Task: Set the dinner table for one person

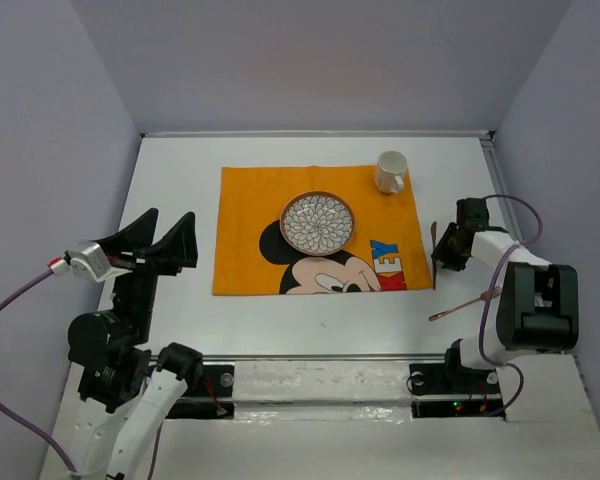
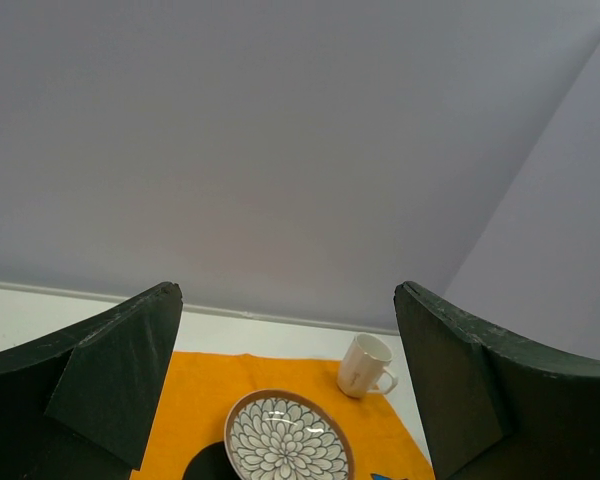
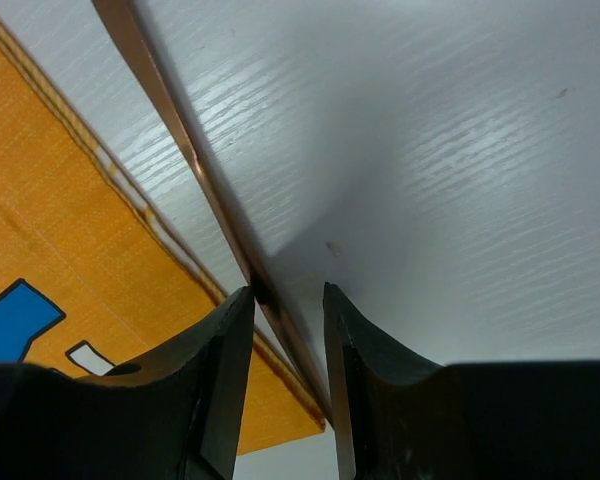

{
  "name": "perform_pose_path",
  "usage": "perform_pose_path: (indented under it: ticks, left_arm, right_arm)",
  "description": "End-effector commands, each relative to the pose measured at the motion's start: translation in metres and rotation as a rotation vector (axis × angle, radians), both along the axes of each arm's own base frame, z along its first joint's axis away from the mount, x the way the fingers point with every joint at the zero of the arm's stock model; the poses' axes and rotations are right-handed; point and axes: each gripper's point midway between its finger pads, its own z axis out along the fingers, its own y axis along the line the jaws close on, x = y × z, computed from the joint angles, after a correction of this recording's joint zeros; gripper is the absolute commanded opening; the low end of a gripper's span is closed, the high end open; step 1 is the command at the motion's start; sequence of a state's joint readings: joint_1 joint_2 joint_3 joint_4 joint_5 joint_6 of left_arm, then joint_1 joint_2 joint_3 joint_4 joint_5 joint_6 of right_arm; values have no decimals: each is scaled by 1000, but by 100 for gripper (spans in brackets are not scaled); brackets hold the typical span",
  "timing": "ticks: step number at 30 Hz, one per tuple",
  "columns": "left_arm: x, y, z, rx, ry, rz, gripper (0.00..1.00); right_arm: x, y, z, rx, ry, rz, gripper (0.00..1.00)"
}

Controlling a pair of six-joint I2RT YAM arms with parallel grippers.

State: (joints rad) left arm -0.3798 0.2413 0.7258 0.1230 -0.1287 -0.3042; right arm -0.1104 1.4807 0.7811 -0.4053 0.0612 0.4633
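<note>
The white dinner table carries an orange Mickey Mouse placemat with a flower-patterned plate in its middle and a white mug at its far right corner. My right gripper is low over the table just right of the placemat. In the right wrist view its fingers stand slightly apart around a thin copper utensil handle that lies along the placemat's edge. My left gripper is wide open and empty, raised at the left; its view shows the plate and the mug.
A second thin copper utensil lies on the table by the right arm's base. Grey walls close in the table at the back and sides. A metal rail runs along the near edge.
</note>
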Motion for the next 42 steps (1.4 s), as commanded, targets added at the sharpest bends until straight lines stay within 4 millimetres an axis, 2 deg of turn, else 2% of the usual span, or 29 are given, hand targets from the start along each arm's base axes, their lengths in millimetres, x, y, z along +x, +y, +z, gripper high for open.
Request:
perform_pose_path:
  ticks: [1, 7, 9, 10, 14, 16, 18, 20, 22, 24, 26, 27, 29, 31, 32, 35, 39, 40, 42]
  left_arm:
    - [-7, 1, 11, -11, -51, -7, 99]
    - [-6, 0, 9, -9, -45, -7, 99]
    - [-5, 1, 9, -8, -45, -5, 99]
    - [-5, 0, 9, -8, -42, -6, 99]
    - [-4, 0, 8, -5, -41, -5, 99]
    - [-3, -1, 8, -4, -37, -7, 99]
    - [-1, -2, 6, 0, -30, -8, 99]
    - [0, -2, 4, 2, -24, -6, 99]
    - [3, -3, 0, 8, -10, -5, 99]
    - [4, -3, -1, 8, -7, -7, 99]
    - [5, -4, -2, 12, -3, -6, 99]
    - [6, -4, -3, 13, 1, -7, 99]
    - [7, -4, -3, 13, 3, -6, 99]
    - [10, -6, -5, 19, 11, -6, 99]
    - [11, -6, -6, 20, 15, -5, 99]
    - [15, -6, -9, 29, 30, 3, 99]
    - [19, -5, -12, 34, 45, 14, 99]
    - [20, -5, -12, 34, 46, 17, 99]
    - [21, -4, -12, 35, 47, 22, 99]
  right_arm:
    - [8, -2, 8, -94, 19, 34, 40]
    - [9, 1, 0, -103, 70, 59, 37]
    - [10, -1, -2, -116, 82, 56, 32]
    - [11, -2, -1, -125, 84, 61, 23]
    - [12, -9, -2, -191, 112, 57, 18]
    - [14, -10, 0, -213, 117, 57, 8]
    - [15, -10, 3, -250, 126, 66, 3]
    - [18, -16, 13, -283, 113, 55, 0]
    - [20, -13, 24, -313, 93, 68, 0]
    - [24, -16, 49, -364, 45, 64, 0]
    - [30, -5, 72, -416, -10, 101, 0]
    - [37, 16, 95, -422, -90, 155, 0]
    - [41, 37, 121, -435, -170, 209, 0]
    - [51, 65, 143, -399, -255, 281, 0]
    - [55, 93, 148, -342, -294, 378, 0]
    - [61, 145, 156, -258, -353, 533, 0]
    - [73, 170, 149, -240, -350, 602, 0]
    - [77, 174, 134, -236, -313, 617, 0]
    - [84, 182, 125, -213, -300, 626, 0]
